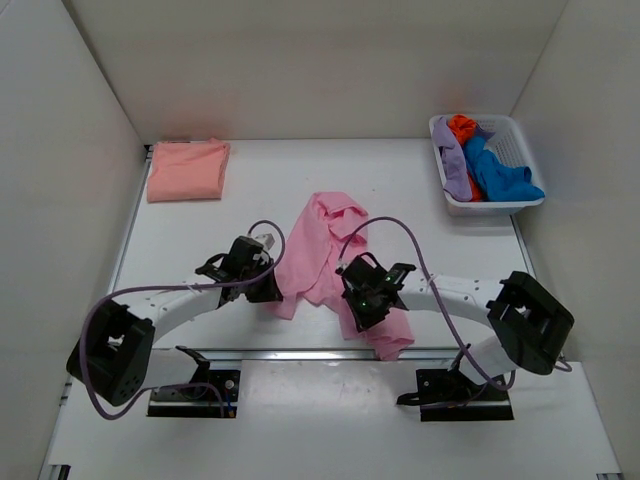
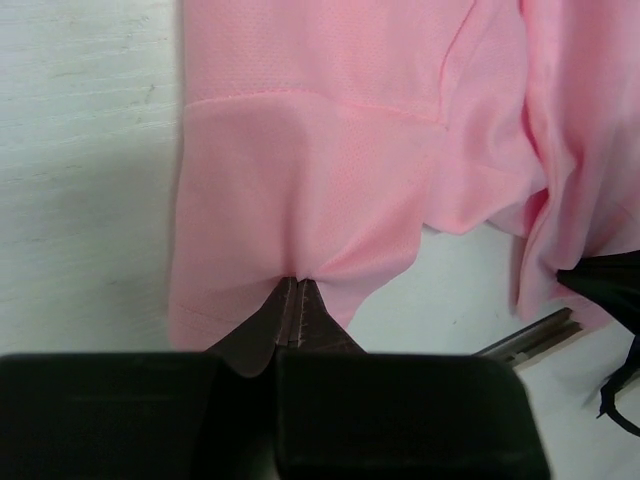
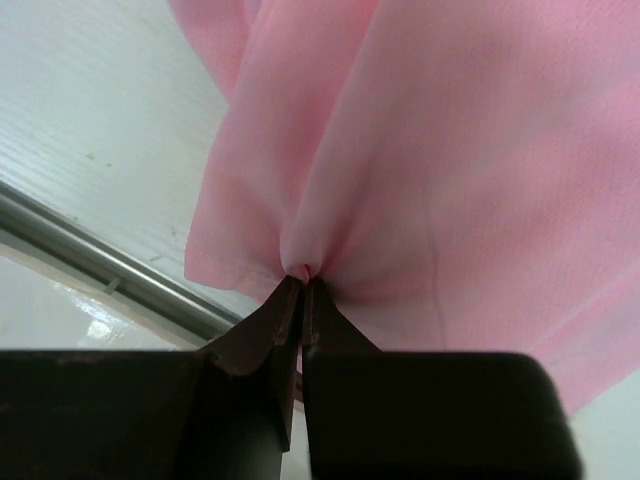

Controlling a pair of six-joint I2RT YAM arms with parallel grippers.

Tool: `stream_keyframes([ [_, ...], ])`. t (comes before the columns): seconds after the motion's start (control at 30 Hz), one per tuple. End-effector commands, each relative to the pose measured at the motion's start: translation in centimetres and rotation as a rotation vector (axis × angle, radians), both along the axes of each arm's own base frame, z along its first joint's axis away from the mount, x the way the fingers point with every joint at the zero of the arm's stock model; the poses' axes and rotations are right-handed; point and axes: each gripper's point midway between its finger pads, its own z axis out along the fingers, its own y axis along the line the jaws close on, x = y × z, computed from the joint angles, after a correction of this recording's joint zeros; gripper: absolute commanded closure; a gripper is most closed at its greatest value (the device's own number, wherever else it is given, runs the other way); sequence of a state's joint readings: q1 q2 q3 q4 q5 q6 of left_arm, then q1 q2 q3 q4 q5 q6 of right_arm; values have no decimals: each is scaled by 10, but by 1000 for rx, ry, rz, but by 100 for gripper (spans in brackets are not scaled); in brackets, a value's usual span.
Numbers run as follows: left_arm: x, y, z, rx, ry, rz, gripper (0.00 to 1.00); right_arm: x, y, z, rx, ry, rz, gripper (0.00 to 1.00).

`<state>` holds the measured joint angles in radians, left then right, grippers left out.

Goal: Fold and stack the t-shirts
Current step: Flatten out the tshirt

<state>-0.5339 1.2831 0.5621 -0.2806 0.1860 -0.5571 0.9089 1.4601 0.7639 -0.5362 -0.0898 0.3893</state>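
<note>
left gripper [image 2: 296, 282] clamped on pink t-shirt [image 2: 330, 150] hem | pink t-shirt bunched between both grippers, spilling ahead of them | right gripper [image 3: 303, 272] clamped on its edge | probably best: spread hands evenly; keep hem taut; lay flat

Swallowed between the pressed-together tips of left gripper [image 2: 297, 285] and right gripper [image 3: 302, 275]: small tucks of the light pink t-shirt [image 2: 330, 150], cropped at both wrist views' top edges. Too jumbled to identify, far right corner: clothes [image 1: 495, 175] in the basket [image 1: 497, 206].
</note>
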Motion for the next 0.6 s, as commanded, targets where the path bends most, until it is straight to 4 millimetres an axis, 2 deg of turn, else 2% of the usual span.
stream_keyframes([
  [0.0, 4, 10, 18, -20, -47, 1, 100, 5, 2, 13, -15, -31, -12, 100],
  [0.1, 12, 28, 31, -19, -84, 43, 100, 20, 17, 63, 133, -81, 1, 100],
  [0.17, 22, 55, 44, -20, -126, 124, 100, 36, 16, 101, 267, -136, -24, 100],
  [0.2, 22, 61, 44, -15, -132, 127, 100, 34, 19, 113, 333, -130, -16, 100],
  [0.27, 26, 80, 53, 1, -161, 173, 100, 53, 1, 148, 470, -203, -95, 100],
  [0.3, 25, 83, 54, 13, -170, 184, 100, 52, -1, 155, 524, -207, -90, 100],
  [0.4, 28, 80, 63, 33, -189, 195, 100, 90, -62, 173, 546, -326, -293, 100],
  [0.43, 29, 78, 66, 33, -204, 190, 100, 95, -74, 176, 538, -341, -324, 100],
  [0.5, 29, 85, 69, 34, -202, 221, 100, 117, -116, 176, 477, -397, -447, 100],
  [0.57, 32, 91, 75, 35, -223, 241, 100, 135, -146, 174, 424, -424, -581, 100],
])
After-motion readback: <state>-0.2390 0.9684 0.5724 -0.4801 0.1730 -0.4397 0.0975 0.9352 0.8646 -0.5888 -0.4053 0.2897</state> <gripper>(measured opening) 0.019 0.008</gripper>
